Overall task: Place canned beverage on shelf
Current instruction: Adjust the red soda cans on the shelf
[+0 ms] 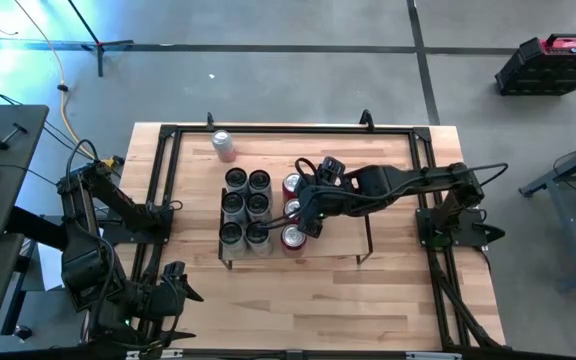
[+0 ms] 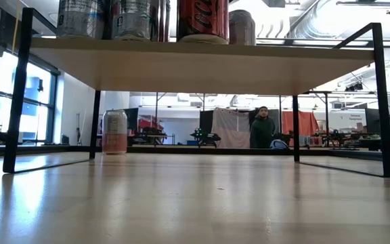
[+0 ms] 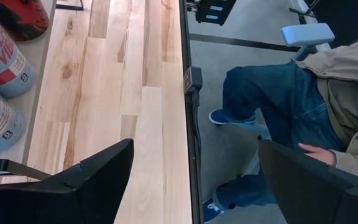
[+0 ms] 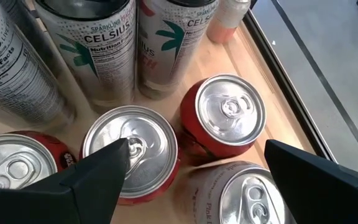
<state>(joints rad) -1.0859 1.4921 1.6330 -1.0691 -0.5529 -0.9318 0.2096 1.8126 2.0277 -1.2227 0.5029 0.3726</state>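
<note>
The shelf [image 1: 338, 238] stands mid-table; in the low view its board [image 2: 202, 64] shows from below. Several silver cans [image 1: 245, 207] and three red cans [image 1: 293, 237] stand on its left half. My right gripper [image 1: 306, 212] is open just above the red cans; in the right wrist view [image 4: 197, 152] its fingers stand wide apart over two red cans [image 4: 232, 115] [image 4: 129, 152] and a pink-labelled can [image 4: 253, 196]. Another pink can [image 1: 223, 143] stands on the table behind the shelf. My left gripper [image 3: 194, 162] is open and empty at the table's near left corner [image 1: 173, 285].
Black rails [image 1: 423, 170] edge the tabletop. The shelf's right end is bare board. A person sits beyond the table's edge [image 3: 291, 106], and another person stands far back in the room [image 2: 263, 129]. The pink can on the table also shows in the low view [image 2: 114, 132].
</note>
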